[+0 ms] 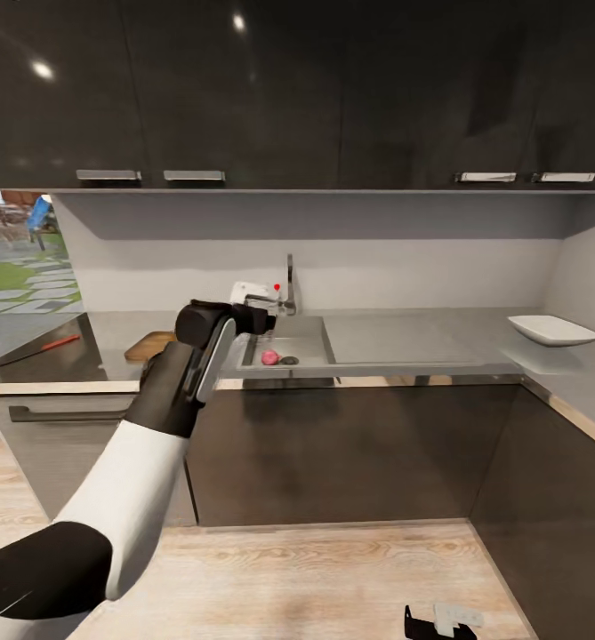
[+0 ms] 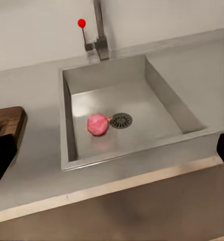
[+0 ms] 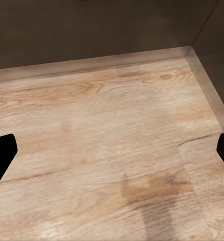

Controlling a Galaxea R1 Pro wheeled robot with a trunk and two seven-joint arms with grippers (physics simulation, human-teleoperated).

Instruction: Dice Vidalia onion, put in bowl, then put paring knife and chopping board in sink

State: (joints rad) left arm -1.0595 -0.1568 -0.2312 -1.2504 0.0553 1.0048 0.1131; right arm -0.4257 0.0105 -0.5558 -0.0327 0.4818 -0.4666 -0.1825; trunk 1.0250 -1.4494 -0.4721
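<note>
Onion [image 2: 97, 124], pink and round, sits by the drain [image 2: 121, 120] in the sink [image 2: 67, 125], stem tip toward the drain; left gripper [image 2: 112, 155] hovers spread wide, empty.

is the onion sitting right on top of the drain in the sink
No, the onion lies on the floor of the sink just beside the drain, whose round grate shows uncovered in the left wrist view.

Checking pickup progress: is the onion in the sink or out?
In: the onion lies on the sink floor beside the drain.
</note>
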